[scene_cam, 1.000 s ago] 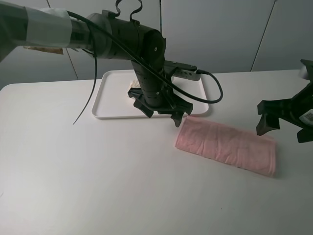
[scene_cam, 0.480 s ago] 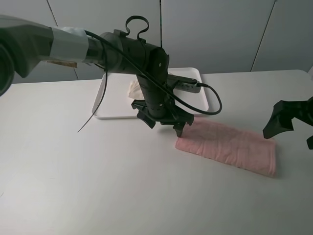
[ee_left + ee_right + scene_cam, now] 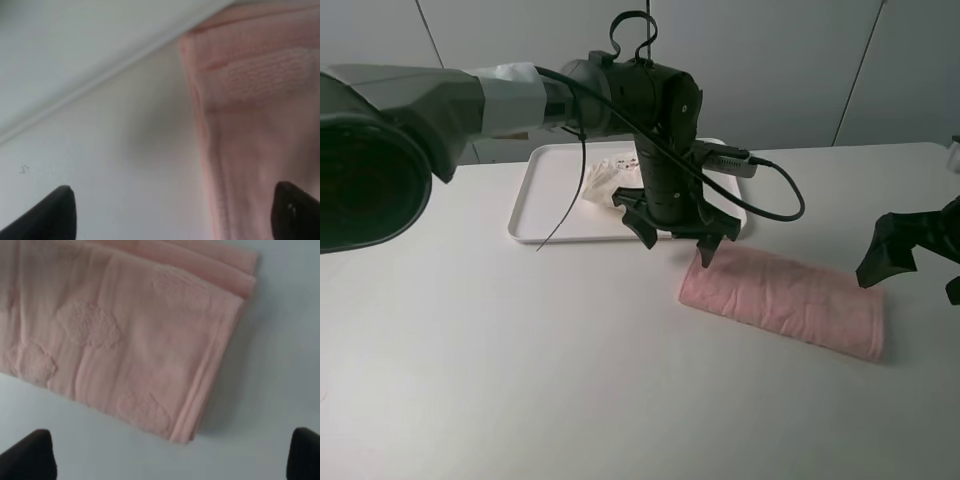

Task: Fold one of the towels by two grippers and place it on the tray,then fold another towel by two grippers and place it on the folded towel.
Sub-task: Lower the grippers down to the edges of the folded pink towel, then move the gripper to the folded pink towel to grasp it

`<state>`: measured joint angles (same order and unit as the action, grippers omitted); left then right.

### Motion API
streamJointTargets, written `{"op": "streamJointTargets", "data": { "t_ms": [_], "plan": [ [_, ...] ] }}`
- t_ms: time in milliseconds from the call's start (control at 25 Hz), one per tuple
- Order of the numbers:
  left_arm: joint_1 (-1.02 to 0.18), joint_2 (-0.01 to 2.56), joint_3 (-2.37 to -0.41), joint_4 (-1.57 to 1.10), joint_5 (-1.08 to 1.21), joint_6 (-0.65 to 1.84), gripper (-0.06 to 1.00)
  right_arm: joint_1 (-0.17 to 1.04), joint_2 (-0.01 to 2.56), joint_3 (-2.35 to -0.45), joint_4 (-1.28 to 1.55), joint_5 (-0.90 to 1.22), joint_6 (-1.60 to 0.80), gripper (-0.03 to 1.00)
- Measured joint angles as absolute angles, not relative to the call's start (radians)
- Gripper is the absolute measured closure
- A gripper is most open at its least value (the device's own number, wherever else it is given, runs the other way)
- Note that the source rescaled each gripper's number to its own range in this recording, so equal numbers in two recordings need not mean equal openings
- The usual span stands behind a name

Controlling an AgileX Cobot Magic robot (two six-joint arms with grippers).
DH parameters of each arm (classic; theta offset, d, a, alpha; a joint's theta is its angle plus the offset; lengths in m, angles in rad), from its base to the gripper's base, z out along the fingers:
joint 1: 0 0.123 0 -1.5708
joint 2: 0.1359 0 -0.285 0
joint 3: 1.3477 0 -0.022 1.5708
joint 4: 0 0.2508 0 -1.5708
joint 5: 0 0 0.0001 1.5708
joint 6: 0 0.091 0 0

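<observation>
A pale pink towel, folded into a long strip, lies on the table right of centre. My left gripper hovers open over the strip's left end, beside the tray's near right corner. In the left wrist view one fingertip is over that end of the pink towel, with nothing between the fingers of the left gripper. My right gripper is open just above the strip's right end. The right wrist view shows this end of the pink towel ahead of the empty right gripper. A cream towel bundle sits on the white tray.
The left arm and its black cable cross over the tray's right half. Bare white table spreads to the left and front. A grey panelled wall stands behind the table's far edge.
The left gripper has shifted slightly right and lower, still above the pink towel's left end. The right gripper has shifted slightly lower at the towel's right end.
</observation>
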<state>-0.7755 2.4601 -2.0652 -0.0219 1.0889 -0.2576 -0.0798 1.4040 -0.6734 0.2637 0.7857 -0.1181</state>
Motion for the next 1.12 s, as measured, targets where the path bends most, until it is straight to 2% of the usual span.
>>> {"op": "streamJointTargets", "data": {
  "t_ms": [400, 800, 1120],
  "plan": [
    [-0.776, 2.499, -2.087, 0.0, 1.125, -0.282, -0.06, 0.01, 1.43, -0.682, 0.157, 0.748, -0.052, -0.03],
    [-0.776, 2.518, -2.089, 0.0, 1.119, -0.303, -0.06, 0.018, 1.442, -0.682, 0.144, 0.738, -0.036, -0.03],
    [-0.776, 2.518, -2.089, 0.0, 1.119, -0.303, -0.06, 0.018, 1.571, -0.689, 0.132, 0.736, 0.071, -0.03]
  ]
}}
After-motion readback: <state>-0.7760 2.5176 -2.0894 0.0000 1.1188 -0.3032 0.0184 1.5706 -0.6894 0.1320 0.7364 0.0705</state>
